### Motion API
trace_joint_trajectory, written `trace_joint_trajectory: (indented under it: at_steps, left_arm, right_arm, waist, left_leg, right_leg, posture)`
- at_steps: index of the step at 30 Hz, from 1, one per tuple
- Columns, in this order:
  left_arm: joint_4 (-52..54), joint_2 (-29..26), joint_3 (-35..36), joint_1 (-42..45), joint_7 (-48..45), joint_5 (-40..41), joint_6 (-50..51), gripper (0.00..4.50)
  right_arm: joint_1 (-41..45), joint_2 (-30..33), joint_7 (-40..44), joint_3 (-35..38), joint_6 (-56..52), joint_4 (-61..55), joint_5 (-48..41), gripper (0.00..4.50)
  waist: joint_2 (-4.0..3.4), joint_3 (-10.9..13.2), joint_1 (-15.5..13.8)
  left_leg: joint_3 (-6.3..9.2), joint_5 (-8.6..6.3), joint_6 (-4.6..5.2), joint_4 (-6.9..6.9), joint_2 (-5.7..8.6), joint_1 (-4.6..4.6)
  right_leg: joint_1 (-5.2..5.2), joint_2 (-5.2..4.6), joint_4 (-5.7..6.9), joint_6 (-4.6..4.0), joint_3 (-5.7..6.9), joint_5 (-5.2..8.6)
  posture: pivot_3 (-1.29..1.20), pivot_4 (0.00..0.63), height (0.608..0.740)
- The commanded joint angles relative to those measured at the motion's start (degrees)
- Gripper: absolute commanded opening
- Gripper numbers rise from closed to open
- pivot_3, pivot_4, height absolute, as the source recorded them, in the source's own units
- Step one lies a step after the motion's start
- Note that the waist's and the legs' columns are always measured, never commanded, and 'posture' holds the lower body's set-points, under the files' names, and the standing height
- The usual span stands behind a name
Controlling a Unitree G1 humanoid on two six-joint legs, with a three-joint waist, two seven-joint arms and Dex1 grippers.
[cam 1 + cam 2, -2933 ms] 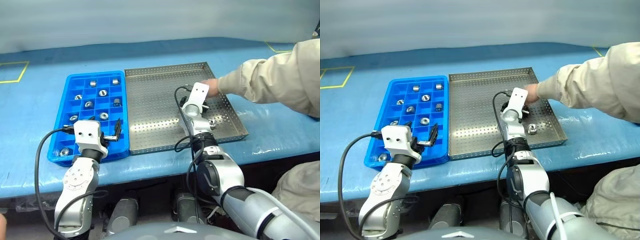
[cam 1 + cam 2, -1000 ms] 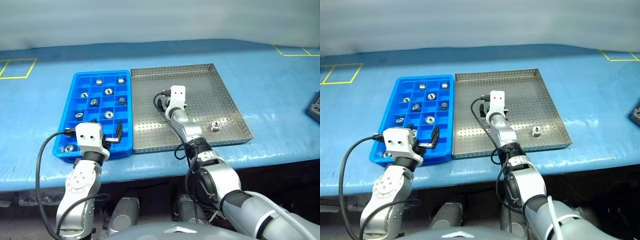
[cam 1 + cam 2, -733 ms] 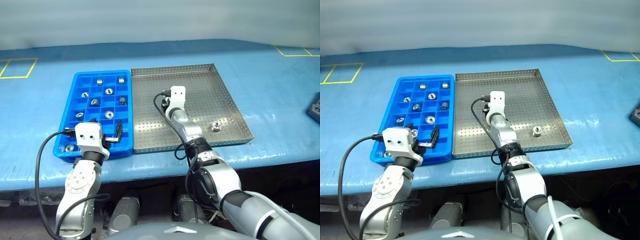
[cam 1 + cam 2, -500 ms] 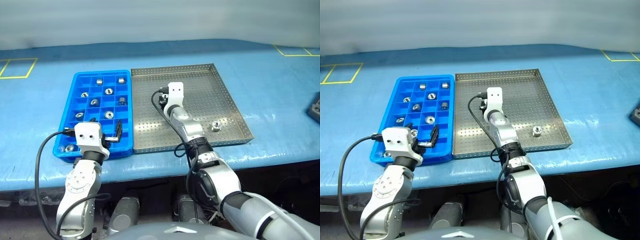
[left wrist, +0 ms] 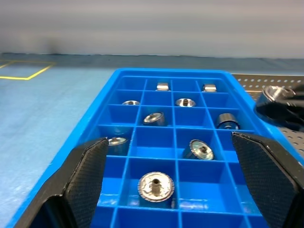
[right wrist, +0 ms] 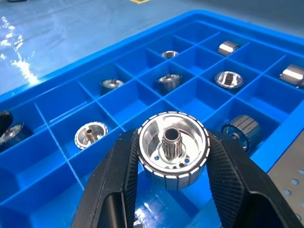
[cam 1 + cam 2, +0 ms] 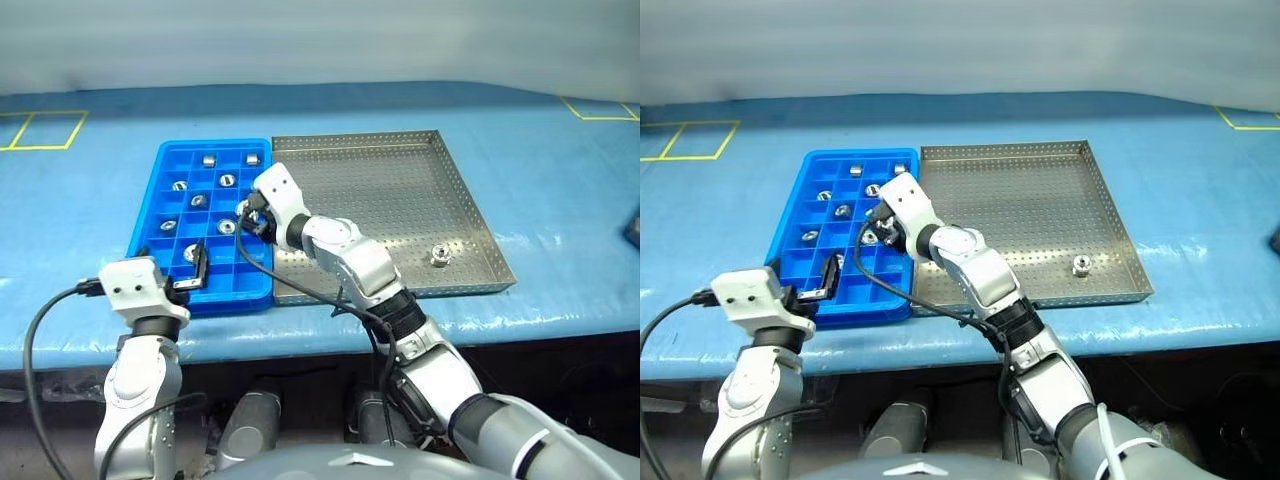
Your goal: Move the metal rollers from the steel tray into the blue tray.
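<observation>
The right claw (image 6: 173, 156) is squeezing one of the metal rollers (image 6: 173, 148) between its two black fingers (image 6: 116, 180). It is holding that roller up over the blue tray (image 7: 150, 205), near the middle of the frame in the left eye view, close to the edge where the blue tray is sitting next to the steel tray (image 7: 400, 185). In the right wrist view the roller is hanging above the small square boxes of the blue tray, and I cannot tell which box is right under it.

The left claw (image 7: 190, 272) is standing wide open with nothing in it. It is hanging at the lower left of the frame, by the near end of the blue tray. In the left wrist view its two fingers (image 5: 88, 175) are spread far apart on both sides of the tray.

Many rollers are already lying in the blue tray, each one in a box of its own. One more roller (image 7: 438, 255) is sitting in the steel tray, at the right of the frame, near the rim.

Both trays are resting side by side on the blue table (image 7: 560, 190).
</observation>
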State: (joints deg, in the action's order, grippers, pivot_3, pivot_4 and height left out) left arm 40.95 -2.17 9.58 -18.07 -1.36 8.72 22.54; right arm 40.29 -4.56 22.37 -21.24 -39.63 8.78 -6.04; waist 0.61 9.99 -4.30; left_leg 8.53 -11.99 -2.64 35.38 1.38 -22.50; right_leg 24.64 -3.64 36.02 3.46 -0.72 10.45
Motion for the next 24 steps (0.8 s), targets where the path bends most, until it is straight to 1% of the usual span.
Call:
trace_joint_trajectory:
  at_steps: [1,5,8,10,11,13,16,17,19,21,24]
  left_arm:
    - [3.5,-1.0,-0.1,-0.7,-0.6,0.0,-1.4,4.50]
    - [3.4,-2.7,-1.9,-1.5,-2.0,-0.2,-1.2,4.50]
    - [3.0,-3.0,-2.4,-1.0,-1.8,-0.1,-1.0,4.50]
    - [2.8,-3.1,-2.4,-0.7,-1.7,-0.1,-0.9,4.50]
    - [2.7,-3.2,-2.5,-0.5,-1.7,-0.1,-0.8,4.50]
    - [2.5,-3.3,-2.5,-0.2,-1.7,-0.1,-0.7,4.50]
    - [1.6,-3.6,-2.5,0.6,-1.7,-0.1,-0.3,4.50]
    - [1.1,-3.6,-2.6,1.0,-1.5,-0.3,-0.1,4.50]
    - [0.6,-3.6,-2.8,1.6,-1.5,-0.1,0.1,4.50]
    - [0.2,-3.7,-3.2,2.4,-1.8,0.0,0.5,4.50]
    - [-0.6,-4.0,-3.7,3.5,-2.1,0.1,0.9,4.50]
  right_arm:
    - [0.0,0.4,1.0,-1.1,-1.3,-3.3,0.5,1.71]
    - [-1.7,1.9,3.2,-2.8,-4.3,-4.3,0.3,1.71]
    - [-2.4,2.0,3.1,-2.7,-5.3,-4.3,0.3,1.71]
    - [-2.9,1.8,2.7,-2.4,-5.5,-4.3,0.4,2.47]
    - [-3.1,1.6,2.3,-2.1,-5.5,-4.3,0.3,2.74]
    - [-3.4,1.2,1.6,-1.3,-5.3,-4.3,0.2,3.43]
    - [-3.6,0.1,-2.1,1.6,-4.8,-3.6,0.8,4.37]
    - [-3.7,-0.3,-3.8,2.9,-4.6,-3.4,1.0,4.44]
    - [-4.2,-1.2,-7.2,5.5,-4.0,-3.9,1.4,4.44]
    - [-5.4,-2.9,-12.7,10.0,-2.4,-5.4,1.5,4.44]
    - [-7.0,-3.0,-17.6,13.8,-2.0,-8.2,2.6,4.44]
  waist:
    - [0.00,0.0,-0.3]
    - [0.00,0.0,-0.7]
    - [0.00,0.0,-0.7]
    - [-0.01,0.0,-0.7]
    - [0.00,0.0,-0.7]
    - [0.00,0.0,-0.7]
    - [0.00,0.0,-0.7]
    - [0.00,0.0,-0.8]
    - [0.00,0.0,-0.8]
    - [0.00,0.0,-0.6]
    - [0.00,0.0,-0.5]
  left_leg:
    - [0.00,0.00,0.00,0.00,0.00,-0.01]
    - [0.00,0.00,0.00,0.00,0.00,-0.03]
    - [-0.01,0.00,-0.01,0.00,0.00,-0.04]
    - [0.00,0.00,-0.01,0.00,0.00,-0.03]
    - [-0.01,0.00,-0.01,-0.01,0.00,-0.02]
    - [-0.01,0.00,-0.01,0.00,0.00,-0.02]
    - [-0.01,0.00,-0.01,0.02,0.00,-0.03]
    - [0.00,0.00,-0.01,0.02,0.00,-0.03]
    - [0.00,0.00,-0.01,0.05,0.00,-0.06]
    - [-0.02,-0.01,-0.01,0.06,0.00,-0.07]
    - [-0.02,-0.01,-0.01,0.03,0.00,-0.10]
  right_leg:
    - [0.01,0.00,0.00,0.00,0.00,0.00]
    - [0.03,0.00,0.00,0.00,0.01,0.00]
    - [0.03,0.00,-0.01,0.00,0.00,0.00]
    - [0.03,0.00,-0.01,0.00,0.01,0.00]
    - [0.03,0.00,0.00,0.00,0.01,0.00]
    - [0.03,0.00,0.00,0.00,0.01,0.00]
    - [0.02,0.00,0.00,0.01,0.01,0.00]
    - [0.02,0.00,0.00,0.01,0.02,0.00]
    - [0.02,0.00,0.00,0.02,0.02,-0.01]
    - [0.02,0.00,-0.01,0.03,0.01,-0.01]
    - [0.07,0.00,-0.02,0.03,0.01,-0.01]
  posture:
    - [0.32,0.150,0.740]
    - [0.32,0.150,0.740]
    - [0.31,0.150,0.740]
    - [0.31,0.150,0.740]
    - [0.30,0.150,0.740]
    - [0.30,0.150,0.740]
    - [0.28,0.150,0.740]
    - [0.28,0.150,0.740]
    - [0.26,0.150,0.740]
    - [0.24,0.150,0.740]
    - [0.22,0.150,0.740]
